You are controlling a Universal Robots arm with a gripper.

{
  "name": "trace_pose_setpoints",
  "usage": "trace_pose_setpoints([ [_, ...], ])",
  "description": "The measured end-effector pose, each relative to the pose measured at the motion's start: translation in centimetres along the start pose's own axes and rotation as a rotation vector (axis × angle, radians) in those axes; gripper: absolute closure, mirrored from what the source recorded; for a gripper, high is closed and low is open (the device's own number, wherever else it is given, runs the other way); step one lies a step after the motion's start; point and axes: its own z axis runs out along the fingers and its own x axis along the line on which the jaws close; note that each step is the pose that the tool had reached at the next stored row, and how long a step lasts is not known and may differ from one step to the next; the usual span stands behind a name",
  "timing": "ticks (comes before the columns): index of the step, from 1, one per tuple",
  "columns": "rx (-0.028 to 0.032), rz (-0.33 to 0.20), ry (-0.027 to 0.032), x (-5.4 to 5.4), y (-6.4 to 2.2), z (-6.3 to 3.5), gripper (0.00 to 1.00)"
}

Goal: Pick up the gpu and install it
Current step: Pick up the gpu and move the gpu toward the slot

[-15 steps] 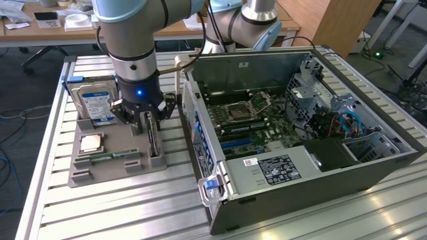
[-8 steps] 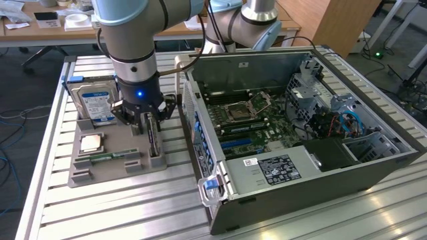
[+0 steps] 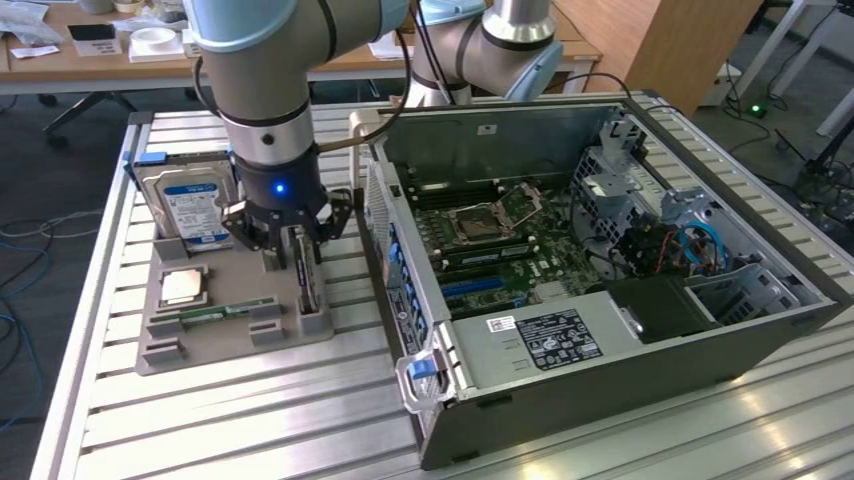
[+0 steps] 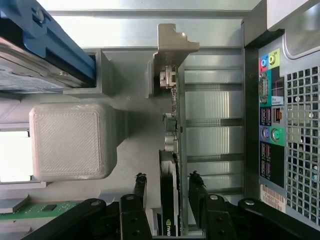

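Fingers (image 4: 141, 186): spread wide, straddling the gpu (image 4: 168, 192), not gripping it.
Gpu: standing on edge in the grey holder (image 3: 220, 350).
Holder: on the bench (image 3: 200, 425), beside the open computer case (image 3: 627, 345).

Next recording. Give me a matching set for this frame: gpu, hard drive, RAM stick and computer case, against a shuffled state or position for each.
1. gpu
2. hard drive
3. RAM stick
4. computer case

A. stands on its long edge, green
B. side open, motherboard exposed
C. stands on edge between the fingers of the open tool
D. stands upright, blue-and-white label

Pairs: 1-C, 2-D, 3-A, 4-B
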Motion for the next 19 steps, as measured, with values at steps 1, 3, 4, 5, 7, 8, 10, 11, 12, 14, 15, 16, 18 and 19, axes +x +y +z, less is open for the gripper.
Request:
trace_pose_setpoints([
  [1, 0.0001, 0.0, 0.0001, 0.0, -0.05, -0.01, 0.53],
  [3, 0.0, 0.0, 0.0, 0.0, -0.07, -0.01, 0.53],
  [4, 0.0, 0.0, 0.0, 0.0, -0.07, -0.01, 0.53],
  [5, 0.0, 0.0, 0.0, 0.0, -0.08, -0.01, 0.53],
  [7, 0.0001, 0.0, 0.0001, -0.02, -0.1, -0.01, 0.53],
  [8, 0.0001, 0.0, 0.0001, -0.03, -0.1, -0.01, 0.53],
  [10, 0.0001, 0.0, 0.0001, -0.08, -0.11, 0.0, 0.53],
  [11, 0.0001, 0.0, 0.0001, -0.08, -0.1, -0.01, 0.53],
  [12, 0.0001, 0.0, 0.0001, -0.08, -0.1, -0.01, 0.53],
  [14, 0.0001, 0.0, 0.0, -0.09, -0.1, 0.0, 0.53],
  [15, 0.0001, 0.0, 0.0001, -0.09, -0.11, 0.0, 0.53],
  [16, 0.0, 0.0, 0.0001, -0.09, -0.1, 0.0, 0.53],
  [18, 0.0, 0.0, 0.0, -0.09, -0.1, 0.0, 0.53],
  [19, 0.0001, 0.0, 0.0, -0.09, -0.1, 0.0, 0.53],
])
